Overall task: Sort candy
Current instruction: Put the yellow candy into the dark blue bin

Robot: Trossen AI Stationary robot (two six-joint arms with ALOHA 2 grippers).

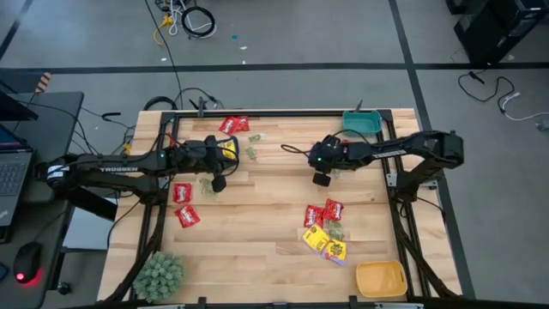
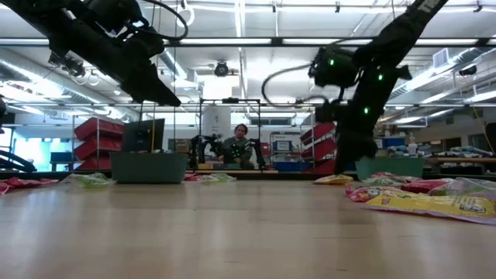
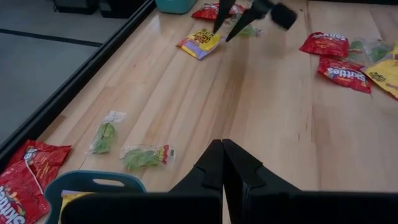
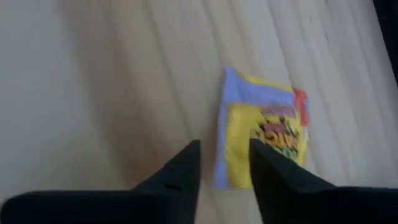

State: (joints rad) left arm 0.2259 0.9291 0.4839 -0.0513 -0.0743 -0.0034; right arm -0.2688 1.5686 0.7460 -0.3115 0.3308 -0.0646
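Below, yellow candy packet [image 4: 267, 146] on the table, just beyond the right tool [image 4: 224, 163], fingers spread.

Middle of the surface [image 1: 257, 227] is bare wood, wide open for a pincer. Candy heap [image 1: 324, 230] clutters the right front; red packets [image 1: 184, 204] sit left (teal bin [image 1: 362, 123], yellow bin [image 1: 380, 278] block right corners).

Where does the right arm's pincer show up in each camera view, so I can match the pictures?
High view: right pincer just right of the table's middle.
Low view: right of centre, reaching down to the tabletop.
Left wrist view: far off at the top edge, open.
Right wrist view: its own two dark fingers at the bottom.
Shared landmark: the yellow candy packet by its tips, seen in both wrist views.
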